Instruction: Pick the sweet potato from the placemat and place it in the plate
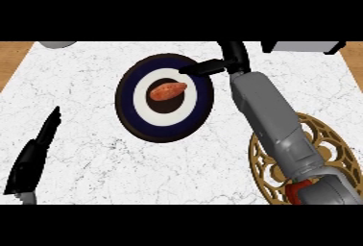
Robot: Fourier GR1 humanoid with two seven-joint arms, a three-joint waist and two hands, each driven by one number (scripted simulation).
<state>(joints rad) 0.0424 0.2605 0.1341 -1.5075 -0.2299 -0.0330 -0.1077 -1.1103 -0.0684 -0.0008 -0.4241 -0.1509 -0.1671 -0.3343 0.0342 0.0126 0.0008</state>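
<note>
White marbled stone covers the counter [92, 158], with a strip of wood showing past its far left corner. Toward the far middle sits the plate [164, 126], dark-rimmed with a navy ring, a white ring and a dark centre. On that centre lies the sweet potato [168, 90], free of either hand. Beside the plate's far right rim is the right hand [225, 61], its dark fingers straight and holding nothing. Under its grey forearm lies the round gold openwork placemat [269, 166], near the counter's right edge. By the near left edge rests the left hand [32, 161], fingers straight, holding nothing.
</note>
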